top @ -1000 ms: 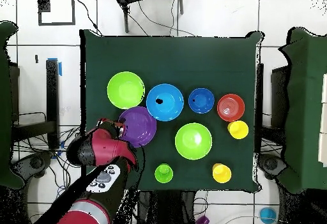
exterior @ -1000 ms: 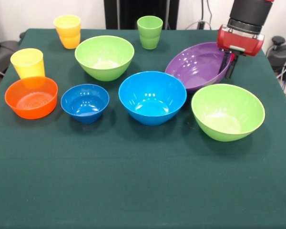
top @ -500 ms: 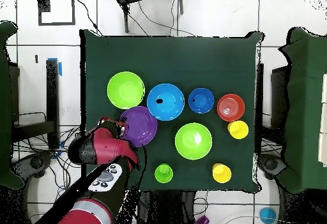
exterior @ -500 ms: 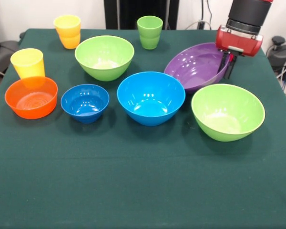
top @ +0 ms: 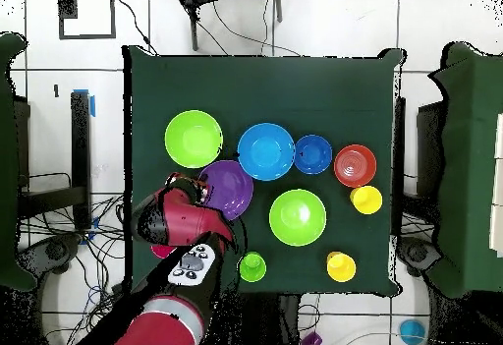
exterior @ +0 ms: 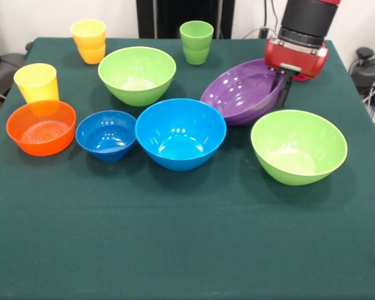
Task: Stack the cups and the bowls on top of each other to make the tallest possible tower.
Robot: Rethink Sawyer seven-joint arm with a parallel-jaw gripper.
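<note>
Moved: purple bowl (exterior: 240, 90), tilted, shoved large blue bowl (exterior: 180, 134) against small blue bowl (exterior: 106, 134).
Gripper (exterior: 282, 84): fingers clenched on purple rim.
Progress: nothing stacked; all remained.

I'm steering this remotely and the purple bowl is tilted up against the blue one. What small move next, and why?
Probably raise the purple bowl a little before carrying it further. It hangs tilted from the gripper at its far rim, its low edge against the large blue bowl, which in turn touches the small blue bowl.
</note>
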